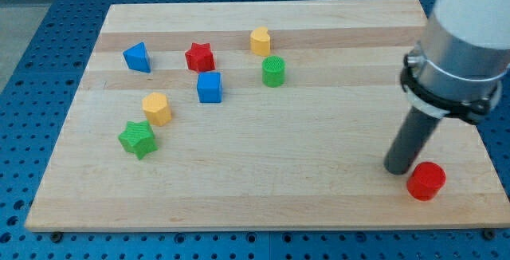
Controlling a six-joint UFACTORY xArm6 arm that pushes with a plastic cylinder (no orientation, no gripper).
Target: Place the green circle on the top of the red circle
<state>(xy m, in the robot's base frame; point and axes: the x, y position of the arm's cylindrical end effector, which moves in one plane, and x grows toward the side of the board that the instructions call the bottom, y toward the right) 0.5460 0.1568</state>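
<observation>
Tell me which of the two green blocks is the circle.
The green circle is the round one toward the view's top, just below the yellow block. The other, the green star, sits at the view's left.

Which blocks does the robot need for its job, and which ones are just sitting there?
Needed:
green circle
red circle, at the view's bottom right
my tip, just left of the red circle

Just lying about:
blue triangle
red star
yellow heart
blue cube
yellow hexagon
green star
</observation>
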